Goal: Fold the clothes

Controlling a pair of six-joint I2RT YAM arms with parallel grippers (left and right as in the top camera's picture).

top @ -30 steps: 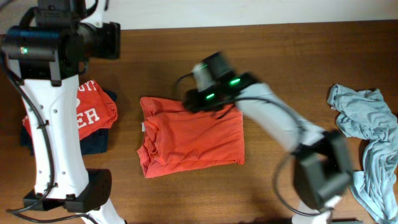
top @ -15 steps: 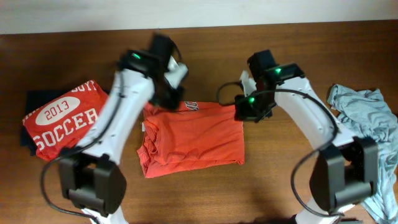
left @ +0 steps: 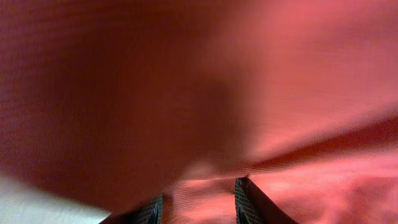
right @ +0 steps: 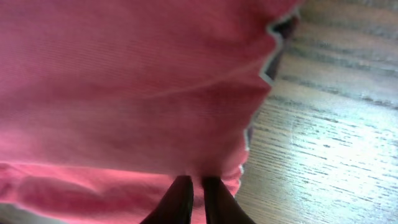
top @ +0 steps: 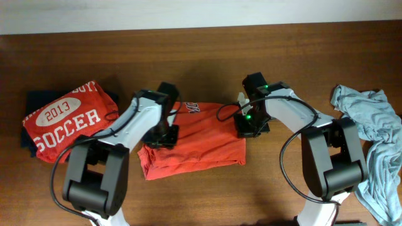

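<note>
Orange-red T-shirt (top: 201, 141) lies spread; left end effector (left: 199, 200) has its fingers apart around its cloth and right end effector (right: 194, 186) pinches it.

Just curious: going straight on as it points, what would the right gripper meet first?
The orange-red T-shirt; the right gripper has its jaws pinching that cloth's edge, with the table probably beneath.

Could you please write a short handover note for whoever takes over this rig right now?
Right gripper: shut on the right edge of the orange shirt, which lies in the middle.
Left gripper: fingers apart over that shirt's left part, cloth between them; grip unclear.
Done: SOCCER shirt lies folded at far left on a navy shirt.
To do: finish folding the orange shirt; the grey-blue shirt lies crumpled at far right.
</note>
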